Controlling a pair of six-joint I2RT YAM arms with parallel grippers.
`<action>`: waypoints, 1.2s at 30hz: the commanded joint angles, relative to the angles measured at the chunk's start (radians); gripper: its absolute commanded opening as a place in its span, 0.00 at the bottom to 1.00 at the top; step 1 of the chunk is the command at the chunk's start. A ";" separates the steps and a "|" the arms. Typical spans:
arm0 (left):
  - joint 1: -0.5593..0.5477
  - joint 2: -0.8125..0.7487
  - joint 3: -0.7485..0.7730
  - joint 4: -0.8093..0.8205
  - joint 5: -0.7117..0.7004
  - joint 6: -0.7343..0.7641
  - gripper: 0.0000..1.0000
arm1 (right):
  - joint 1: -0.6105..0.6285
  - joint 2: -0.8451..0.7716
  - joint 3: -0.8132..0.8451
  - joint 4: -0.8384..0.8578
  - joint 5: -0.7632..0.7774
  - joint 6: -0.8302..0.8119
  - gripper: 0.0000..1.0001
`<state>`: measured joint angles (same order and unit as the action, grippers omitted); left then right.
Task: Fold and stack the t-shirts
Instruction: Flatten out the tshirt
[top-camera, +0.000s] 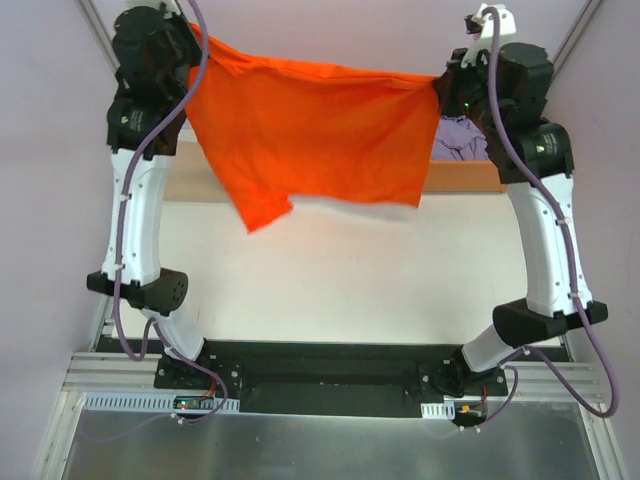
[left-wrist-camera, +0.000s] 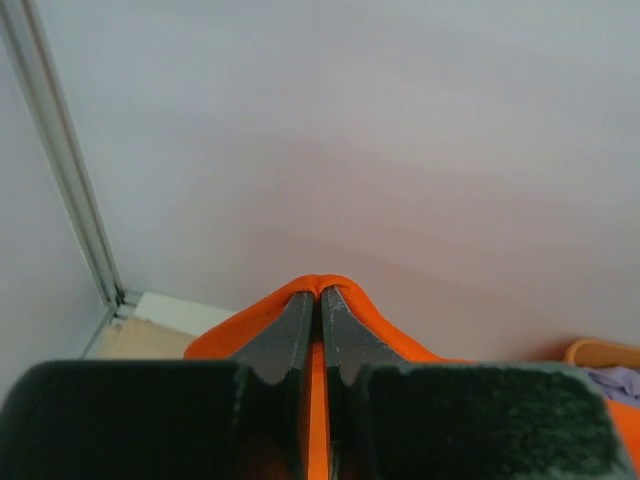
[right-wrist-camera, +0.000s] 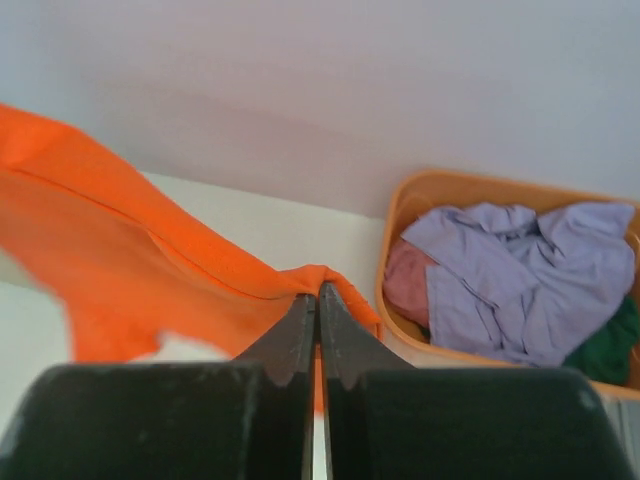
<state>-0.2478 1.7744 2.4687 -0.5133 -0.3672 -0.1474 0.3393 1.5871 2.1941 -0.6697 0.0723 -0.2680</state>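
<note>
A bright orange t-shirt (top-camera: 310, 140) hangs stretched in the air between both grippers, high over the far part of the table. My left gripper (top-camera: 192, 42) is shut on its left corner; the cloth wraps over the fingertips in the left wrist view (left-wrist-camera: 320, 288). My right gripper (top-camera: 440, 88) is shut on the right corner, seen in the right wrist view (right-wrist-camera: 318, 290). A lavender t-shirt (right-wrist-camera: 520, 270), a pinkish one (right-wrist-camera: 408, 285) and a dark green one (right-wrist-camera: 610, 350) lie crumpled in the basket.
An orange plastic basket (right-wrist-camera: 420, 200) stands at the far right of the table, behind the right arm; its rim also shows in the left wrist view (left-wrist-camera: 600, 352). The white table top (top-camera: 330, 280) lies below the hanging shirt. A grey wall is close behind.
</note>
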 joint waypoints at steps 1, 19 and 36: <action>0.021 -0.171 0.012 0.085 0.013 0.097 0.00 | -0.008 -0.107 0.035 0.016 -0.138 0.038 0.00; 0.024 -1.341 -2.055 0.248 0.150 -0.753 0.00 | 0.001 -0.578 -1.290 0.127 -0.422 0.053 0.01; 0.022 -1.500 -2.242 0.012 0.373 -0.969 0.00 | 0.027 -0.670 -1.660 0.110 -0.407 0.371 0.01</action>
<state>-0.2279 0.3077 0.1677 -0.3985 -0.0036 -1.0447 0.3592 0.9928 0.5442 -0.5640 -0.3229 0.0013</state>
